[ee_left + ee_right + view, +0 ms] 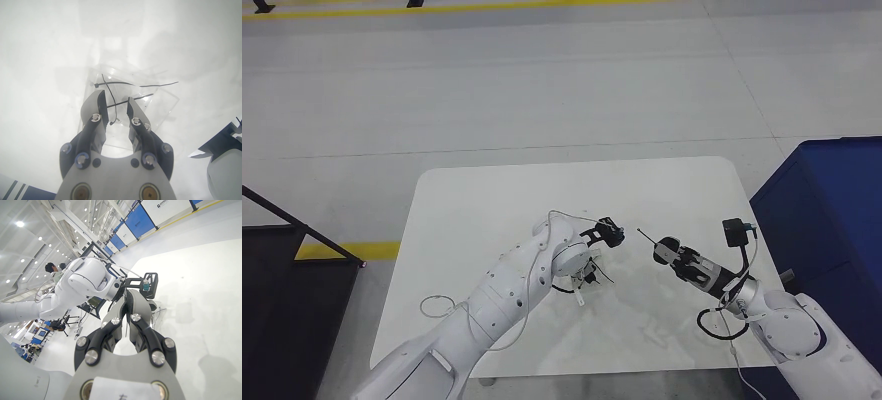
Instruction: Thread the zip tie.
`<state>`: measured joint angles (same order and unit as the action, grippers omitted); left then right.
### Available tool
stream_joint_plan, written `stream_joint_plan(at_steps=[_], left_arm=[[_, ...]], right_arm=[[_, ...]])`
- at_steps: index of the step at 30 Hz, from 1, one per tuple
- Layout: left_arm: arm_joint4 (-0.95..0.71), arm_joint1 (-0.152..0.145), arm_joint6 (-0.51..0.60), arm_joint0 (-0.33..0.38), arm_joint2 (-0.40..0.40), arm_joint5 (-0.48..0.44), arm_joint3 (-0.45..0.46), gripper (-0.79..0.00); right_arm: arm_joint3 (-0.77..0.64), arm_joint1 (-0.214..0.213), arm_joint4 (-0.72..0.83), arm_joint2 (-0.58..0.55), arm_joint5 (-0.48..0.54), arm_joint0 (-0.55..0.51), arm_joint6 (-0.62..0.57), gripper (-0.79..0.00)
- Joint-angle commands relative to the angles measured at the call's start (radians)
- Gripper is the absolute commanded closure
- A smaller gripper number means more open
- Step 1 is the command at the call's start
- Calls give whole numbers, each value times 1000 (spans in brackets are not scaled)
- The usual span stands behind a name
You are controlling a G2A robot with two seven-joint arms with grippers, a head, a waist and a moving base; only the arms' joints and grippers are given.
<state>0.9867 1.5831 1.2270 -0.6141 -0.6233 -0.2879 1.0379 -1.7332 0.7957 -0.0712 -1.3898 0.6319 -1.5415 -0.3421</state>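
Black zip tie clamped in closed right jaws, held above the bench near the clear tray of spare ties. Left jaws open over that tray. Looks like pre-threading; next, left needs the tie's free end.

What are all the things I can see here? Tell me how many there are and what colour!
table: one, white, under both arms
clear box: one, see-through, on the table
zip ties in the box: at least three, black, lying crossed
held zip tie: one, black, above the table, one end sticking out
bin: one, blue, beside the table
left gripper: one, grey and black, open above the clear box
right gripper: one, grey and black, shut on the held zip tie
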Motion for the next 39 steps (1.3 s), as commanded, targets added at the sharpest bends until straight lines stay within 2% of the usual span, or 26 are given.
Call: stream_joint_plan(at_steps=[1,14,20,25,29,39], left_arm=[[-4,2,1,4,1,-2,-8,-188],[-18,16,0,16,9,-12,-53,-145],[-22,22,2,21,15,-16,-69,0],[-27,26,5,23,17,-15,-64,0],[-17,22,24,17,10,-3,-10,0],[44,-24,133,-71,-52,31,254,0]], right_arm=[[0,0,0,0,0,0,0,0],[0,0,0,0,0,0,0,0],[0,0,0,0,0,0,0,0],[0,0,0,0,0,0,0,0],[0,0,0,0,0,0,0,0],[0,0,0,0,0,0,0,0]])
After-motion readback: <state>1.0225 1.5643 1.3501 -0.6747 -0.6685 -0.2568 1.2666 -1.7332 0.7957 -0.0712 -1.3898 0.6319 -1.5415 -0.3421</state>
